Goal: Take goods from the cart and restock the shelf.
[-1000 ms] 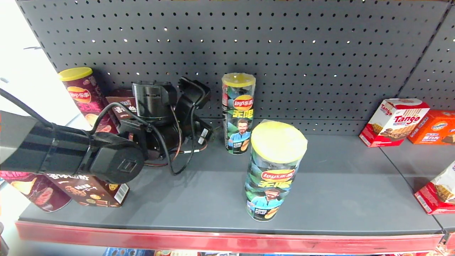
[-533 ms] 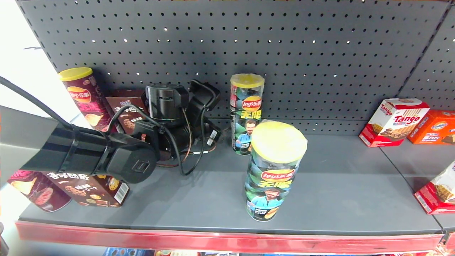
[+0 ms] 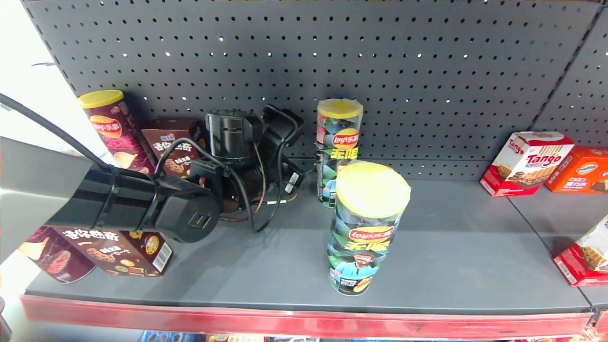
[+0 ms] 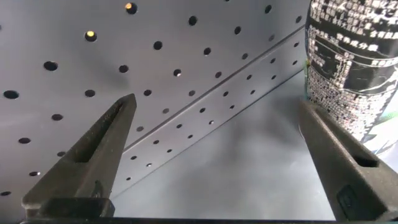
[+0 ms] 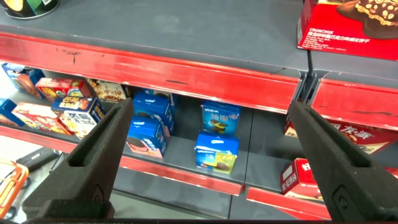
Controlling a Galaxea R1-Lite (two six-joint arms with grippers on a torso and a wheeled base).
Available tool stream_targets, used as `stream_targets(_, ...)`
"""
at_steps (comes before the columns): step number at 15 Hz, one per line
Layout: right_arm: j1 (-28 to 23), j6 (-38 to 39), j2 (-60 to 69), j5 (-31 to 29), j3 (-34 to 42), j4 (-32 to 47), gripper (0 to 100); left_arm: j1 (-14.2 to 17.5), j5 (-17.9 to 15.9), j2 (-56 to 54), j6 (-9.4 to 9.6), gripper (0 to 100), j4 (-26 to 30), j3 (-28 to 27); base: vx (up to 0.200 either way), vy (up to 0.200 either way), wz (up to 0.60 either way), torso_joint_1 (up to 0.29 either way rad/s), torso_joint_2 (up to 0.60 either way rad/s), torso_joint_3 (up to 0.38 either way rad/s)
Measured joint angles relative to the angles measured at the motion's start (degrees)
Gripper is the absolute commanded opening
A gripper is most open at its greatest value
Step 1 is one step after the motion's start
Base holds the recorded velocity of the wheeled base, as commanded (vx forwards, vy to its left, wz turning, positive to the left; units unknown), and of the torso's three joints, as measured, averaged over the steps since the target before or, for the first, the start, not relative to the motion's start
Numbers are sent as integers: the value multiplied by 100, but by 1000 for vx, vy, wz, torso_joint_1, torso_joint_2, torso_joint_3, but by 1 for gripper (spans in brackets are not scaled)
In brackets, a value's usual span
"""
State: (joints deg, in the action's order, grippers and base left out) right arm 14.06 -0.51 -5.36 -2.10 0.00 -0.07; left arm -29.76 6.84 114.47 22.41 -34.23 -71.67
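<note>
Head view: two tall chip cans with glossy printed wrap and yellow plastic lids stand upright on the matt grey metal shelf (image 3: pixel 451 247); the rear can (image 3: pixel 338 142) is at frame centre against the pegboard (image 3: pixel 380 71), the front can (image 3: pixel 365 237) lower centre; this item looks placed, and how much is left I cannot tell. Left wrist view: the left gripper (image 4: pixel 216 102) has its dark tapered fingers (image 4: pixel 93 155) spread wide around nothing, the rear can at upper right. Right wrist view: the right gripper (image 5: pixel 210 104) is wide and holds nothing, over the scuffed red shelf edge (image 5: pixel 155 62).
</note>
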Motion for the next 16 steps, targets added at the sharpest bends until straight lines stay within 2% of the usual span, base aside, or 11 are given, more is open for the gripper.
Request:
stream_targets(5,-4,2,0,-1,0,0,100,0,-6,-52,6,100,-28,39,0,0,0,0,0,0)
stream_targets(9,-4,2,0,-1,0,0,100,33,-17,-510,6,100,-4,43,0,0,0,0,0,0)
stream_targets(12,0,0,0,0,0,0,100,-12,-17,-1100,-27,100,-11,325,0,0,0,0,0,0)
stream_targets(16,-4,2,0,-1,0,0,100,-174,-39,-2230,-191,100,-101,930,0,0,0,0,0,0)
